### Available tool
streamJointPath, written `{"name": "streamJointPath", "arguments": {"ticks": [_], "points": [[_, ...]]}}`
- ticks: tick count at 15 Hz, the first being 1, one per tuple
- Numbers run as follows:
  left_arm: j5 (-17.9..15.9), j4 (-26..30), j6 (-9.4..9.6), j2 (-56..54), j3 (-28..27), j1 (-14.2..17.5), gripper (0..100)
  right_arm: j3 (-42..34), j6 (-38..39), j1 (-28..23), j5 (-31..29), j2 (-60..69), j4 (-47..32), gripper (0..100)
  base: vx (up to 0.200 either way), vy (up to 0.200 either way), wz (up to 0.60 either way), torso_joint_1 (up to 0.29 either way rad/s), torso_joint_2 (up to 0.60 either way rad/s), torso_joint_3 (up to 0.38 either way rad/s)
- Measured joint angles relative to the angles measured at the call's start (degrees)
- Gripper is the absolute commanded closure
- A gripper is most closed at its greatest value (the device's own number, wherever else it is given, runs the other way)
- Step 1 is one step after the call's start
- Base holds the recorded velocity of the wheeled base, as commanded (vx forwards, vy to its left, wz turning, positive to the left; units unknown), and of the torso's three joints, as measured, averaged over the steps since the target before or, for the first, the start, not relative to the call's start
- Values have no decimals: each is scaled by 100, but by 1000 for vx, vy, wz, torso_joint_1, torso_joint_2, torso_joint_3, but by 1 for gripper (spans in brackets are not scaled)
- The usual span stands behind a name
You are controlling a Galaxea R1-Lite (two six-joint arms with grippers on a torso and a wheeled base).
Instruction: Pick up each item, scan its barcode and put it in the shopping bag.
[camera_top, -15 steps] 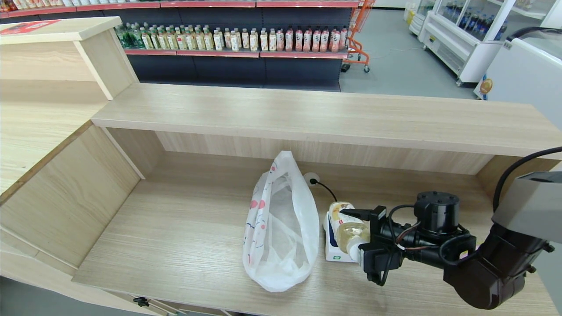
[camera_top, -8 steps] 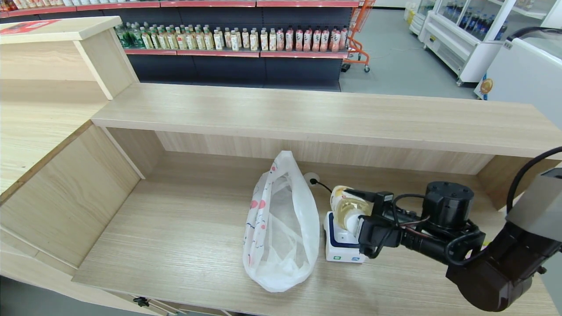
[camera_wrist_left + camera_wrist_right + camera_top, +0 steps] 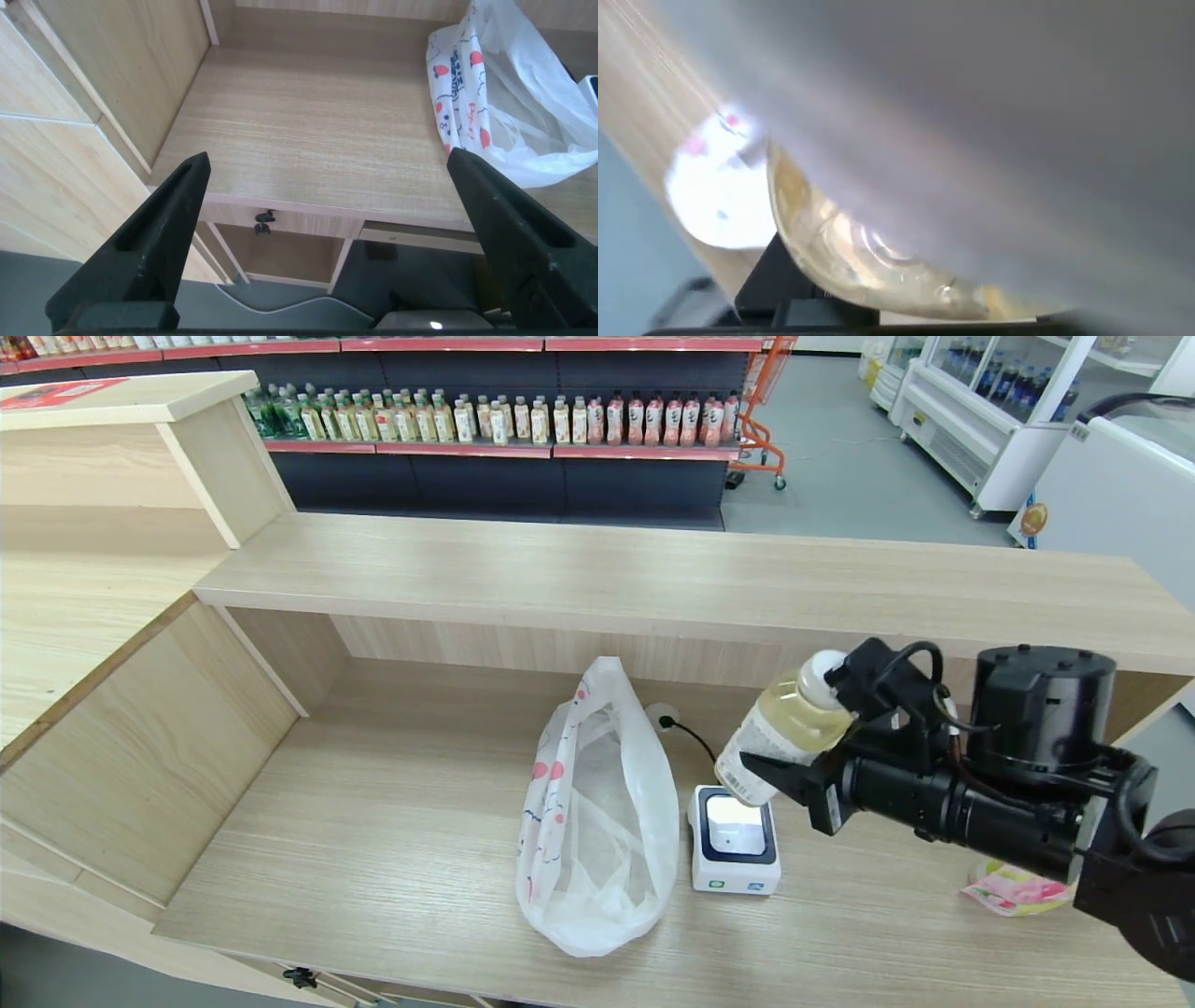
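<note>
My right gripper (image 3: 810,739) is shut on a clear bottle of yellowish drink (image 3: 777,735) with a white cap, held tilted in the air just above the white barcode scanner (image 3: 734,838). In the right wrist view the bottle (image 3: 868,261) curves close across the picture. The white shopping bag (image 3: 597,812) with red and blue print lies open on the counter left of the scanner, and its side (image 3: 505,103) is seen in the left wrist view. My left gripper (image 3: 327,243) is open, held off the counter's front left edge with nothing between its fingers.
A pink and green snack packet (image 3: 1016,889) lies on the counter at the right, partly behind my right arm. The scanner's black cable (image 3: 689,735) runs to the back wall. A raised shelf (image 3: 653,579) overhangs the back; a side panel (image 3: 140,756) closes the left.
My right gripper has lifted the bottle off the scanner and swung it from lying across to tilted cap-up. The scanner's screen and the snack packet have come into sight.
</note>
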State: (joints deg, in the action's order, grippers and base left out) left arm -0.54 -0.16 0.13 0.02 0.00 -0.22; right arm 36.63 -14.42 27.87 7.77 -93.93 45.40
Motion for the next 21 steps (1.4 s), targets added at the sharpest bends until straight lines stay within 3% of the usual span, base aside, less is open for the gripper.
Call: {"name": "streamJointPath", "arguments": {"ticks": [3, 9, 14, 21], "points": [[0, 0, 11, 0, 0, 4, 0, 107, 1086, 2, 640, 219, -46, 100, 0, 0, 0, 0, 0, 0], [0, 0, 5, 0, 0, 4, 0, 82, 1147, -218, 1320, 88, -56, 100, 0, 200, 0, 5, 2, 2], [2, 2, -16, 0, 0, 1, 0, 16, 1139, -288, 1475, -277, 11, 100, 0, 0, 0, 0, 0, 0], [0, 0, -21, 0, 0, 6, 0, -852, 1040, -646, 1875, -1211, 1905, 100, 0, 0, 0, 0, 0, 0]]}}
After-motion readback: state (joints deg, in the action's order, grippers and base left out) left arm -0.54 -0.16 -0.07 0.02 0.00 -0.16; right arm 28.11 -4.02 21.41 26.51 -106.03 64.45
